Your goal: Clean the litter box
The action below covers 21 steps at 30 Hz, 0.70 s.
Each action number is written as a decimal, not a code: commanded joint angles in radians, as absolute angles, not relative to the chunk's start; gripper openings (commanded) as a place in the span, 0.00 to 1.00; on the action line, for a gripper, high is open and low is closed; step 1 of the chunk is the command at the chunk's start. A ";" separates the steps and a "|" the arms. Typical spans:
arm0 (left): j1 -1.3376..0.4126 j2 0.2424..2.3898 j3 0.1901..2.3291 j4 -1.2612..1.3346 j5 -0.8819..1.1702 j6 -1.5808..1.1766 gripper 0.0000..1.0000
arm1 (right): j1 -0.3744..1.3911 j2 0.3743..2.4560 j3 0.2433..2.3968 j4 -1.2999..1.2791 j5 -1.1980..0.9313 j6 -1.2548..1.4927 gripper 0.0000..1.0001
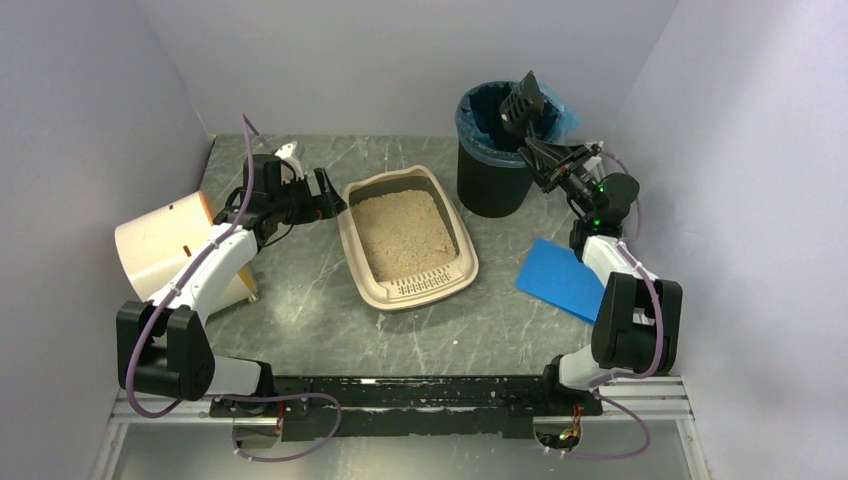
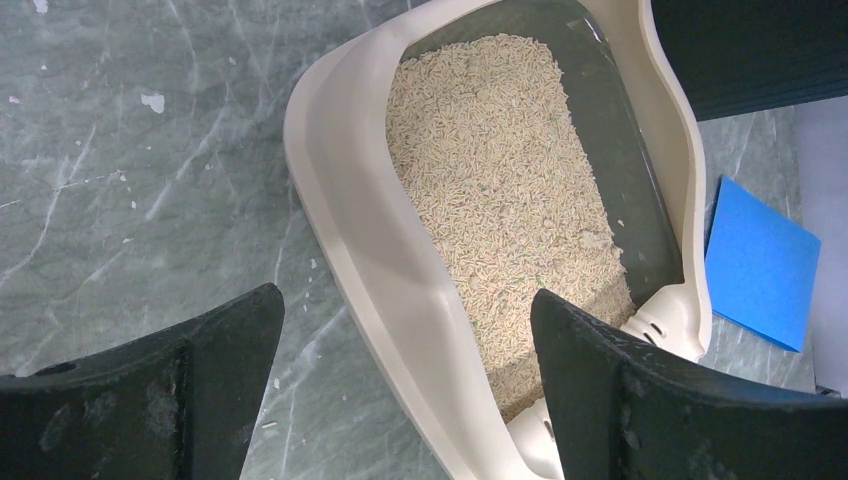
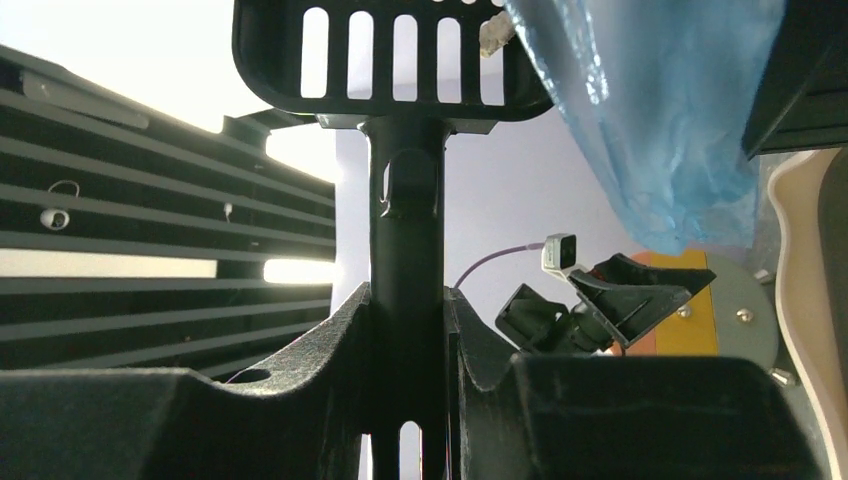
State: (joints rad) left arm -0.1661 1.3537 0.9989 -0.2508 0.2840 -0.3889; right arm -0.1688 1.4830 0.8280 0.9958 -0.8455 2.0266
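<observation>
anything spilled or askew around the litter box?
Minor only: a few pale flecks lie on the table beside the litter box, and the cream drum by the left wall appears to lie on its side. No damage visible.

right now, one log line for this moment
left hand open beside litter box | right hand shut on scoop over bin

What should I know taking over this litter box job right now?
Left gripper: open, empty, beside the far left rim of the beige plastic litter box.
Right gripper: shut on the handle of the black slotted scoop, held over the black round bin with blue liner.
Done: a pale lump seems to sit in the scoop.
Left: tip it into the bin, then check the tan litter for more.
</observation>
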 commanded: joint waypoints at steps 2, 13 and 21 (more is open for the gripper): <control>-0.163 1.321 0.993 -0.224 0.283 -0.377 0.98 | -0.176 1.524 0.778 1.247 -0.820 2.208 0.00; -0.163 1.324 0.991 -0.222 0.283 -0.379 0.98 | -0.165 1.600 0.762 1.412 -0.775 2.366 0.00; -0.163 1.321 0.992 -0.225 0.277 -0.376 0.98 | -0.123 1.613 0.750 1.429 -0.728 2.337 0.00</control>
State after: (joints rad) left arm -0.1661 1.3464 0.9985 -0.2512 0.2836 -0.3889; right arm -0.1467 1.6245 0.7601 1.3178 -0.7803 2.0876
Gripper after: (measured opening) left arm 0.979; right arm 0.279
